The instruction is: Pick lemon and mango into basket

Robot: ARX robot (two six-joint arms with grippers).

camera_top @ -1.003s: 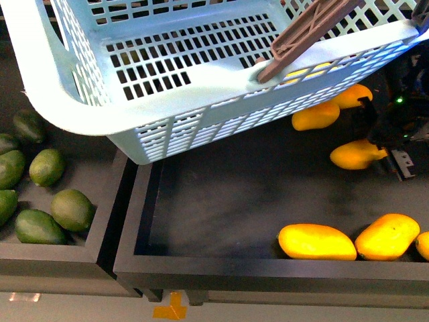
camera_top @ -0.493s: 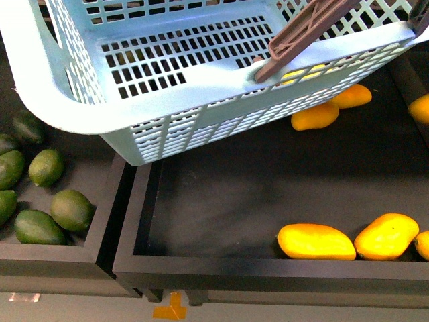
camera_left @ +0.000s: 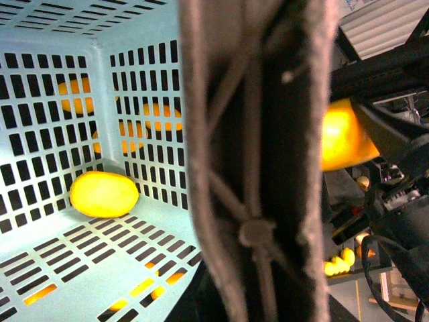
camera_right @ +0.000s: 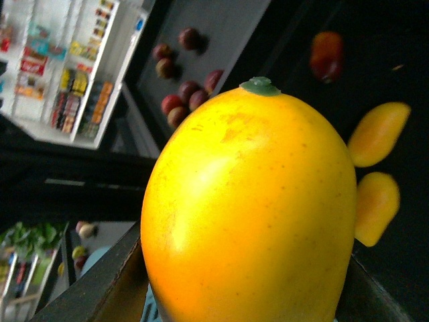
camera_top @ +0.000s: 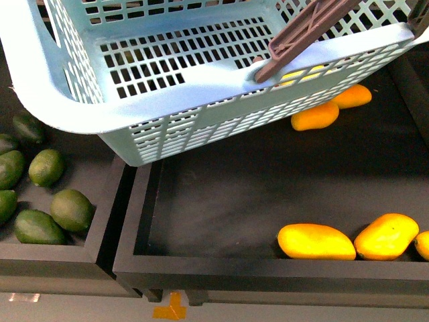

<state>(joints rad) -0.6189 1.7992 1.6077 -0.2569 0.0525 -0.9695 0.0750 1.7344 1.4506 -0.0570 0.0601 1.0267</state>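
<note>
Right pincer was clamped on the mango and had lifted it clean out of the front view, up from the black tray where it sat a second earlier. Basket hung just beside the pincer, lemon already inside, so probably only the drop remained. Left pincer's grip: couldn't tell.

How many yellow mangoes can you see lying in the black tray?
5 mangoes: two at the near rim, one cut off at right, two far back beside the basket, which may hide more.
</note>
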